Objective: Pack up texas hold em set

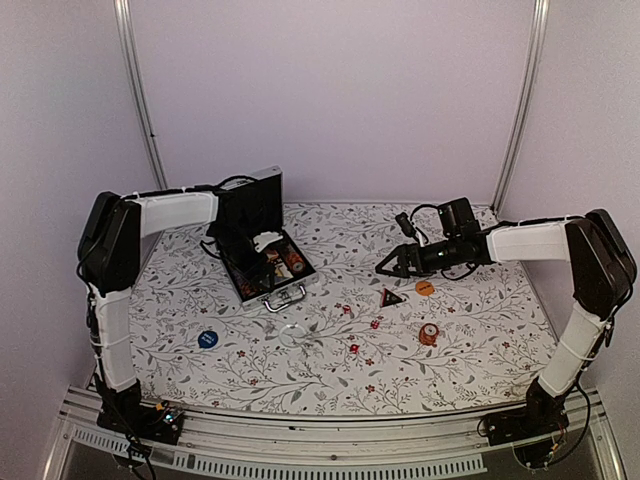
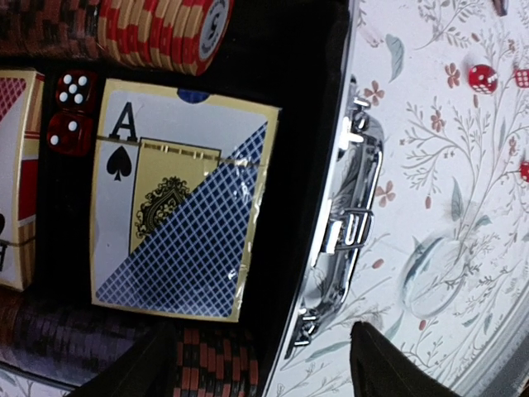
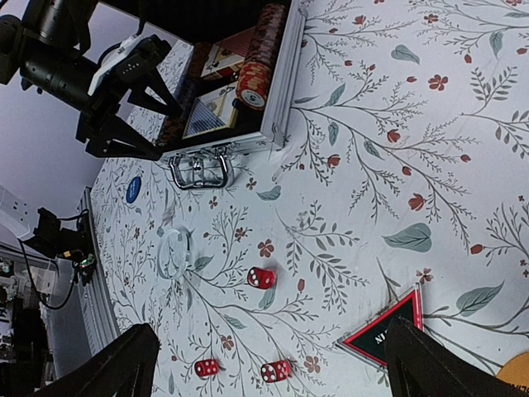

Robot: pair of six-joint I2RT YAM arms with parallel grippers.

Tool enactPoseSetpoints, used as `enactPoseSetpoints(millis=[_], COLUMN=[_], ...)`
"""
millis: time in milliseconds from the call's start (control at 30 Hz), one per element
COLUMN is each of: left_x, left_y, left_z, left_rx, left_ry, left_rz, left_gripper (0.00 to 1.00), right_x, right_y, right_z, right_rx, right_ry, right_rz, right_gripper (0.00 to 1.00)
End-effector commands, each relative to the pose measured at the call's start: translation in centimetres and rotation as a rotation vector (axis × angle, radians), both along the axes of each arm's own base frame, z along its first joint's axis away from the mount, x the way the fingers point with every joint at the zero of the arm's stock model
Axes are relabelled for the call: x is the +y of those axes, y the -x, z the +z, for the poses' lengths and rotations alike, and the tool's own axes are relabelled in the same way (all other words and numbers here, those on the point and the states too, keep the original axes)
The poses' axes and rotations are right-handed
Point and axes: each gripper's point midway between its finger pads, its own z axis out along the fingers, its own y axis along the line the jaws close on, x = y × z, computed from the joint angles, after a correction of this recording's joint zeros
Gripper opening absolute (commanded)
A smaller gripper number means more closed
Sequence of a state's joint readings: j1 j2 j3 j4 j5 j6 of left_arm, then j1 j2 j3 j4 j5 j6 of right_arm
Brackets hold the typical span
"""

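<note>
This is a robot test cell in a lab, not a home: two robot arms, left (image 1: 112, 262) and right (image 1: 592, 272), are bolted with loose cables (image 1: 232, 183) to a slotted aluminium rail (image 1: 330, 447) at the near edge of the table (image 1: 330, 365). Bare pale walls (image 1: 330, 90) and slim metal uprights (image 1: 140, 100) box the table in, and its flowered cloth is the only homely thing here.

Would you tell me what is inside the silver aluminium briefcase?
A blue card deck, a red deck, two red dice and reddish chip rows; the left gripper hides part of one row.
</note>
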State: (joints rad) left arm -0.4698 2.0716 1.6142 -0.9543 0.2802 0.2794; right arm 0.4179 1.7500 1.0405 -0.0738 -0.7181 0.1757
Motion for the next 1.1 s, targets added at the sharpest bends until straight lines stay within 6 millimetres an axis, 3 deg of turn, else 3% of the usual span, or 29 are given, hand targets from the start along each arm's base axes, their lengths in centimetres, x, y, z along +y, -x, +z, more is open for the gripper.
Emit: enactPoseSetpoints(millis=[0, 200, 567, 700, 800, 967, 1067], left_x=[-0.8, -0.6, -2.0, -2.3, -2.1, -1.8, -3.1], left_y=[0.1, 0.1, -2.7, -3.7, -4.4, -4.9, -4.3], left_z=[-0.4, -0.4, 6.6, 8.1, 8.6, 10.1, 11.2], left_rx=[0.003, 0.004, -0.289, -0.421, -0.491, -0.577, -0.555], left_ry=[0.008, -0.002, 0.023, -0.013, -0.027, 0.021, 0.13], left_rz=[-0.012, -0.008, 0.045, 0.084, 0.141, 0.237, 0.249], left_gripper=[0.73, 0.73, 0.8, 0.88, 0.99, 1.0, 1.0], right_x=[0.1, 0.0, -1.9, -2.3, -3.0, -3.8, -4.1], right_y=[-0.2, -0.1, -0.4, -0.2, -0.3, -0.2, -0.1], right_z=[0.1, 0.1, 0.9, 1.1, 0.9, 1.4, 1.4], right_rx=[-0.003, -0.004, -0.067, -0.076, -0.089, -0.108, -0.107], right_ry=[-0.008, -0.004, 0.09, 0.1, 0.146, 0.176, 0.184], right_rz=[0.004, 0.002, -0.085, -0.102, -0.132, -0.164, -0.187], right_gripper=[0.99, 0.99, 0.99, 0.99, 0.99, 0.99, 0.99])
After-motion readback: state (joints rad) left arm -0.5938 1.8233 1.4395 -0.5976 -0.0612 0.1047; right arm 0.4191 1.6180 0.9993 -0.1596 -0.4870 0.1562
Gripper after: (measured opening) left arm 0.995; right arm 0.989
